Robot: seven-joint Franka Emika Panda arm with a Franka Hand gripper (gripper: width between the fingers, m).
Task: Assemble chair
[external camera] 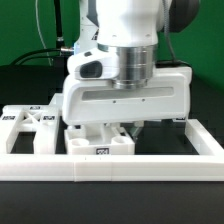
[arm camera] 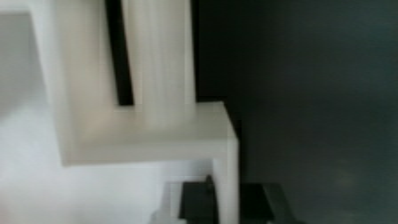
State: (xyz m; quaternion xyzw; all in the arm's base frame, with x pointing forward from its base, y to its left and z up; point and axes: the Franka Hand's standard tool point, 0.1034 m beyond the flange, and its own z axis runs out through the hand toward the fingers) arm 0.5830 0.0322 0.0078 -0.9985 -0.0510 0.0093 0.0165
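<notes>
My gripper point(external camera: 127, 128) is down low among the white chair parts, and the big white hand hides most of them. In the wrist view the dark fingers point(arm camera: 263, 203) stand on either side of a thin white edge of a chair part point(arm camera: 151, 130), which has two upright bars. The gripper point(arm camera: 224, 203) looks shut on that edge. In the exterior view a white block with a small tag point(external camera: 100, 143) sits just below the hand. The X-braced panel point(external camera: 33, 122) lies at the exterior view's left.
The long white border rail point(external camera: 110, 168) runs across the front and turns back along the exterior view's right point(external camera: 203, 138). The table is black. A green wall and dark cables stand behind the arm.
</notes>
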